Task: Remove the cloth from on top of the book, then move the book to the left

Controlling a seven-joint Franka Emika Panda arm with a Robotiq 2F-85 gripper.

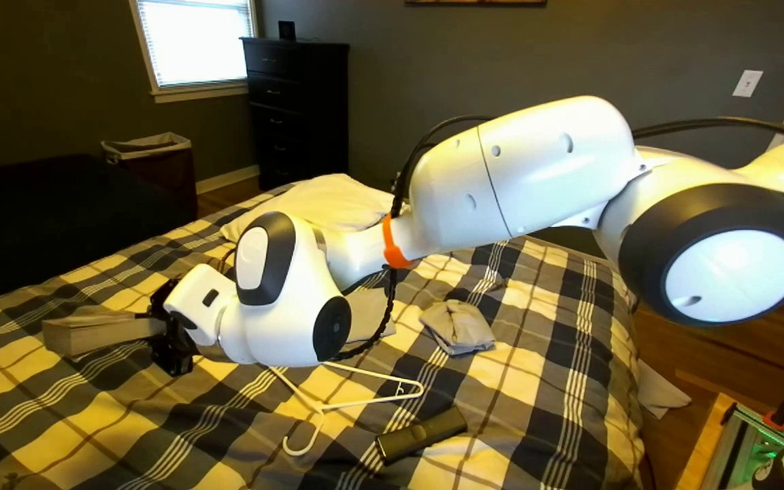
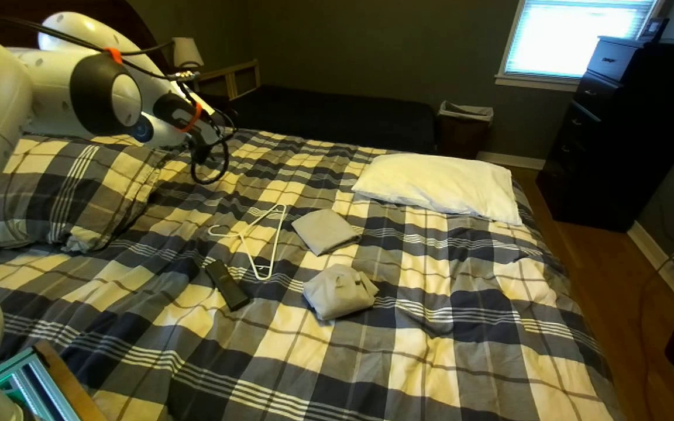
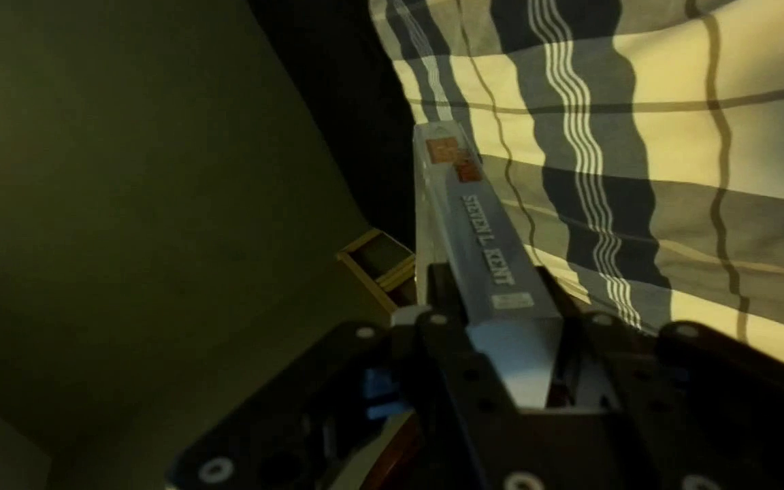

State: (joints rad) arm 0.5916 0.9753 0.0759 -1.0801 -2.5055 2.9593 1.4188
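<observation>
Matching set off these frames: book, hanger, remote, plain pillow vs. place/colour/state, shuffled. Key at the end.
Things
1. Book
2. Hanger
3. Remote
4. Plain pillow

Descriptions
A. Dark and oblong, lying on the plaid bedspread
B. Pale and soft, nearest of the four to the dark dresser
C. Clamped in the gripper
D. Thin and white, with a hooked end

Pairs: 1-C, 2-D, 3-A, 4-B
</observation>
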